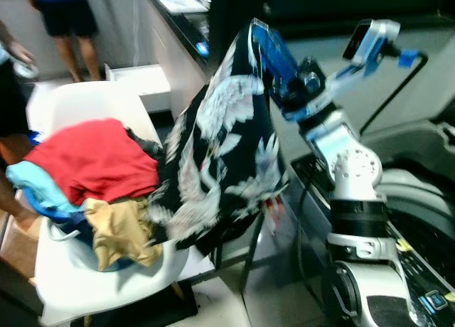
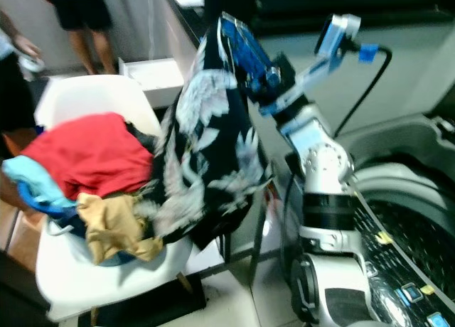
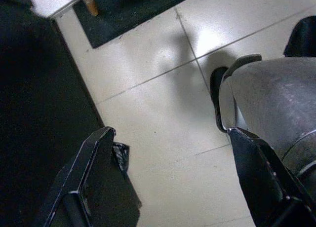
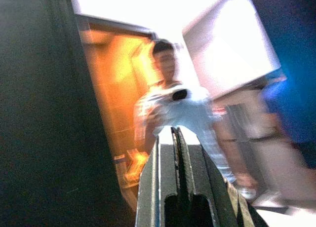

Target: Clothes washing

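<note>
Left of the white chair (image 1: 85, 99) stands a person (image 1: 11, 99), and another stands beyond it. In a blue tub on the chair's seat lies the laundry pile: a red garment (image 1: 96, 160) on top, a light blue one (image 1: 39, 188) at its left edge, a tan one (image 1: 121, 231) in front. Right of the chair, the right gripper (image 1: 266, 46) holds a black crane-print shirt (image 1: 220, 156) high, its jaws pressed together on the cloth's top; the hem hangs against the chair's right rim. Further right sits the washing machine (image 2: 405, 227), its drum open. The left gripper (image 3: 168, 172) hangs idle over the floor tiles, jaws spread. The step in hand seems to be carrying the shirt to the drum: it would go best lifted clear of the chair first, swung right, and released only once the trailing hem is over the opening.
</note>
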Motion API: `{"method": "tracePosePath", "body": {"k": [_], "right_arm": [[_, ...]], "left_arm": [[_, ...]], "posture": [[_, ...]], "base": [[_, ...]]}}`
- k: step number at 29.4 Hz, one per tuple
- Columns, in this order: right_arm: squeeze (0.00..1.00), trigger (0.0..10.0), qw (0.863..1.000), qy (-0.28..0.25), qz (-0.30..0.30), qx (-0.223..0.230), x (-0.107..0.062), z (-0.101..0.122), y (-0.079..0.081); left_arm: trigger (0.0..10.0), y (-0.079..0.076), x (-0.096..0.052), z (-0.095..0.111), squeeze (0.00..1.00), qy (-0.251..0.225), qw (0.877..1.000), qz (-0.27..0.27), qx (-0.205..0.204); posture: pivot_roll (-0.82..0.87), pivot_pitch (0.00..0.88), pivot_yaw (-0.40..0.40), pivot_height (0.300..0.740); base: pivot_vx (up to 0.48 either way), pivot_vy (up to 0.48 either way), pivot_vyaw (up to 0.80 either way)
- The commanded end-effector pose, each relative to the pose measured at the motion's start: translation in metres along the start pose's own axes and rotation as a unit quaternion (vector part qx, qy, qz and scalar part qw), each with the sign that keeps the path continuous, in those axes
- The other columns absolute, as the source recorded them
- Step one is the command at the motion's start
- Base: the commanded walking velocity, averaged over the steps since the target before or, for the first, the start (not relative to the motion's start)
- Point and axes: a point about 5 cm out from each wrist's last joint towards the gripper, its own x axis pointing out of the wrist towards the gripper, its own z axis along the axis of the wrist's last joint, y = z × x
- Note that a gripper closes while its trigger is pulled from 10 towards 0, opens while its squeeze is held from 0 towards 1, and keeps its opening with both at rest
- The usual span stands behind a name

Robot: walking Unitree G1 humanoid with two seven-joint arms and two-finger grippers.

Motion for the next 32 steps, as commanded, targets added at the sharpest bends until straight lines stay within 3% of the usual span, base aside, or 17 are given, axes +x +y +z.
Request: {"method": "tracePosePath", "body": {"k": [1,5,7,16,18,19,21,24,26,27,28,30,32], "right_arm": [[0.00,0.0,1.000,-0.015,-0.005,-0.022,0.006,0.010,0.001],[0.00,0.0,0.999,-0.029,-0.020,-0.036,0.013,0.018,0.000],[0.00,0.0,0.994,-0.066,-0.054,-0.075,0.029,0.039,-0.001],[0.00,0.0,0.986,-0.081,-0.091,-0.114,0.030,0.052,-0.006],[0.00,0.0,0.980,-0.087,-0.113,-0.135,0.028,0.060,-0.010],[0.00,0.0,0.971,-0.092,-0.142,-0.167,0.026,0.067,-0.014],[0.00,0.0,0.971,-0.092,-0.142,-0.167,0.026,0.067,-0.014],[0.00,0.0,0.941,-0.112,-0.205,-0.245,0.024,0.081,-0.020],[0.00,0.0,0.941,-0.112,-0.205,-0.245,0.024,0.081,-0.020],[0.00,0.0,0.932,-0.121,-0.218,-0.261,0.023,0.085,-0.020],[0.00,0.0,0.932,-0.121,-0.218,-0.261,0.023,0.085,-0.020],[0.00,0.0,0.915,-0.140,-0.242,-0.292,0.023,0.094,-0.020],[0.00,0.0,0.915,-0.140,-0.242,-0.292,0.023,0.094,-0.020]], "left_arm": [[10.0,-0.021,0.000,-0.001,0.00,0.002,0.999,-0.040,0.004],[10.0,-0.022,0.000,-0.001,0.00,0.003,0.999,-0.042,0.004],[10.0,-0.022,0.000,-0.002,0.00,0.007,0.999,-0.039,0.005],[10.0,-0.021,-0.001,-0.003,0.00,0.010,0.999,-0.039,0.004],[10.0,-0.021,-0.001,-0.004,0.00,0.011,0.999,-0.039,0.004],[10.0,-0.021,-0.001,-0.005,0.00,0.013,0.999,-0.039,0.004],[10.0,-0.021,-0.001,-0.005,0.00,0.013,0.999,-0.039,0.004],[10.0,-0.020,-0.002,-0.007,0.00,0.016,0.999,-0.038,0.008],[10.0,-0.020,-0.002,-0.007,0.00,0.016,0.999,-0.038,0.008],[10.0,-0.020,-0.002,-0.008,0.00,0.017,0.999,-0.038,0.009],[10.0,-0.020,-0.002,-0.008,0.00,0.017,0.999,-0.038,0.009],[10.0,-0.020,-0.002,-0.009,0.00,0.019,0.999,-0.036,0.009],[10.0,-0.020,-0.002,-0.009,0.00,0.019,0.999,-0.036,0.009]], "posture": [[0.17,0.000,-0.058,0.740],[0.17,0.000,-0.059,0.740],[0.17,0.000,-0.065,0.740],[0.17,0.000,-0.066,0.740],[0.17,0.000,-0.066,0.740],[0.17,0.000,-0.063,0.740],[0.17,0.000,-0.063,0.740],[0.17,0.000,-0.061,0.740],[0.17,0.000,-0.061,0.740],[0.17,0.000,-0.061,0.740],[0.17,0.000,-0.061,0.740],[0.17,0.000,-0.061,0.740],[0.17,0.000,-0.061,0.740]], "base": [[0.000,0.000,-0.80],[0.000,0.000,-0.80],[0.000,0.000,-0.80],[0.000,0.000,-0.80],[0.000,0.000,-0.80],[0.000,0.000,-0.80],[0.000,0.000,-0.80],[0.000,0.000,-0.80],[0.000,0.000,-0.80],[0.000,0.000,-0.80],[0.000,0.000,-0.80],[0.000,0.000,-0.80],[0.000,0.000,-0.80]]}}
